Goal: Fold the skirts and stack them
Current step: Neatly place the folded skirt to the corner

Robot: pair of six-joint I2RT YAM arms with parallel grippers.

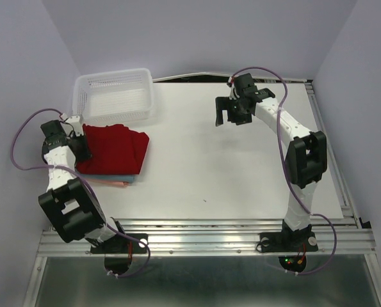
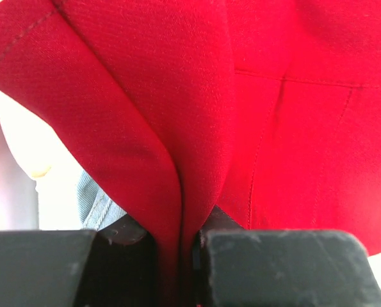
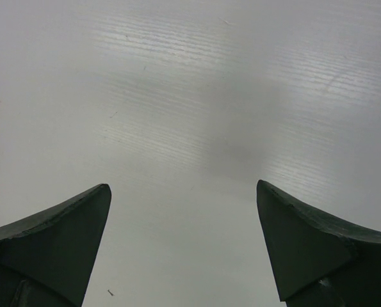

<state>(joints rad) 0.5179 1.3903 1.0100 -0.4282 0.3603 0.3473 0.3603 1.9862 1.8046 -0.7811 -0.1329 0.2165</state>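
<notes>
The dark red skirt (image 1: 115, 148) lies folded on top of a stack at the table's left. Under it a blue-grey skirt edge (image 1: 130, 180) and a salmon-pink skirt edge (image 1: 113, 182) peek out at the front. My left gripper (image 1: 81, 146) is at the stack's left edge, shut on a fold of the red skirt (image 2: 196, 128). The blue-grey skirt (image 2: 97, 203) shows beneath it in the left wrist view. My right gripper (image 1: 228, 115) is open and empty above the table's far right; its wrist view shows only bare table between the fingertips (image 3: 81, 230).
A white plastic mesh basket (image 1: 116, 96) stands just behind the stack at the far left. The white table board (image 1: 228, 173) ends at a metal rail along the near edge (image 1: 209, 240). Grey walls enclose the left, back and right.
</notes>
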